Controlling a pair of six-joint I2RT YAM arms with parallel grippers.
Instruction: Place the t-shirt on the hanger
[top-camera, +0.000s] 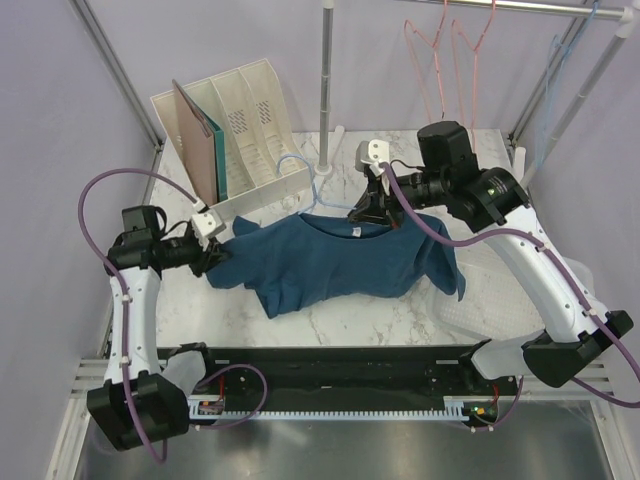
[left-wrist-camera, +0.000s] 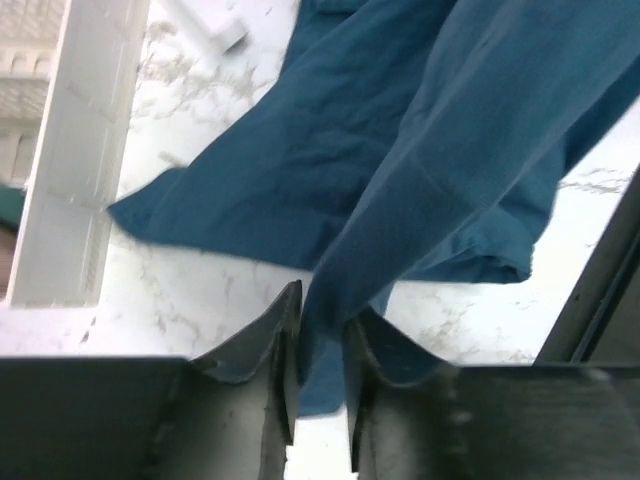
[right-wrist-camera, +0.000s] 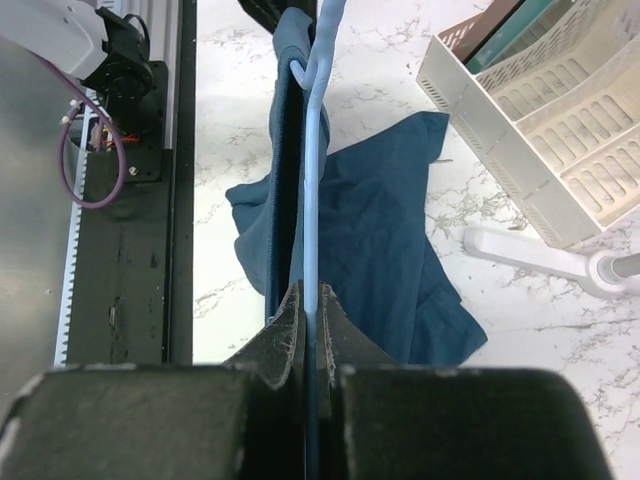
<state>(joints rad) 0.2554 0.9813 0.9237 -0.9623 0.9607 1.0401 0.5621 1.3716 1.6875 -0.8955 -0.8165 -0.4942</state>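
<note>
So the robot looks to be mid-way through dressing the hanger. The right gripper (top-camera: 366, 211) is clamped tight on the thin light-blue hanger (right-wrist-camera: 309, 220) right at the collar, and its wrist view shows the wire running straight out of the jaws with shirt fabric draped alongside it. The t-shirt (top-camera: 340, 262) is spread across the middle of the table, collar towards the back, and bunched up a bit on the right. The left gripper (top-camera: 214, 257) sits at the shirt's left end, jaws narrow with a fold of the fabric pinched between them.

Best guess at the next move: the left arm needs to tug that shoulder outward and over the hanger's end while the right arm holds the wire steady. Can't tell how far the hanger is inside the shirt, so that part is a bit of a gamble. The cotton is soft and will probably sag.

The surface is a white marble-look table (top-camera: 400, 312). A white file rack (top-camera: 250, 105) stands at the back left, pink-red hangers (top-camera: 450, 50) hang on a rail behind, and the walls are pale lavender
</note>
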